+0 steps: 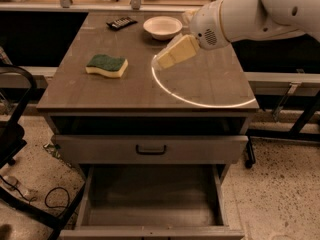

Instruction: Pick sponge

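Note:
The sponge [106, 65] has a dark green top over pale yellow foam. It lies flat on the left part of the brown tabletop [210, 84]. My gripper [163, 62], with pale yellow fingers, hangs above the middle of the table, to the right of the sponge and apart from it. The white arm reaches in from the upper right. Nothing is between the fingers.
A white bowl [162, 27] stands at the back middle of the table. A dark remote-like object [121, 22] lies at the back left. A bright ring of light [200, 79] marks the table's right half. The bottom drawer [150, 199] stands open. A dark chair [12, 134] is at the left.

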Robot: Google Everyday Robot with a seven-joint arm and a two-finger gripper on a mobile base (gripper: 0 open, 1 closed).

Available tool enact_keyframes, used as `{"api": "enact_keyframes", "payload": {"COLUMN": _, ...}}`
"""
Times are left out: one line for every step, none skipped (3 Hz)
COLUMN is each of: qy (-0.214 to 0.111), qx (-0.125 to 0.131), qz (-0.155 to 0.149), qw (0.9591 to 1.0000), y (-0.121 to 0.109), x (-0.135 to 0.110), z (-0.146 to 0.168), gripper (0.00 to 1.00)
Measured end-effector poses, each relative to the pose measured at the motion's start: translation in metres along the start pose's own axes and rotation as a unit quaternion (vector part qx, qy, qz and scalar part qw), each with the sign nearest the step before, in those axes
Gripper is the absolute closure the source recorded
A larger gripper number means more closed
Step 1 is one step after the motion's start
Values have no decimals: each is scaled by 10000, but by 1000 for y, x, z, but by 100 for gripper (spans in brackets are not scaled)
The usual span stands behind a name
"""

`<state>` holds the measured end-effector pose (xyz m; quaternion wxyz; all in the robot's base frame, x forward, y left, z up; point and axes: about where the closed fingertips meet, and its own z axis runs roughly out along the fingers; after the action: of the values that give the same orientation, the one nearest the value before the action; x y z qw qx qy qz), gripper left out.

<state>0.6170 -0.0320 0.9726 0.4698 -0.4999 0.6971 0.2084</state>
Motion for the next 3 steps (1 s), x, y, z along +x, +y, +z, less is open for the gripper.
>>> {"api": "enact_keyframes", "payload": {"qy": 31, "qx": -12, "qz": -4, "qw": 10000, "y": 0, "x": -1, "z": 9, "gripper": 0}}
{"api": "enact_keyframes", "payload": {"qy": -196, "qx": -152, "qz": 98, "qw": 9996, "y": -2, "x": -4, "z": 69, "gripper": 0}}
{"api": "enact_keyframes", "payload": {"qy": -363, "qx": -285, "qz": 187, "qw": 9988, "y": -5, "x": -5, "z": 116, "gripper": 0}}
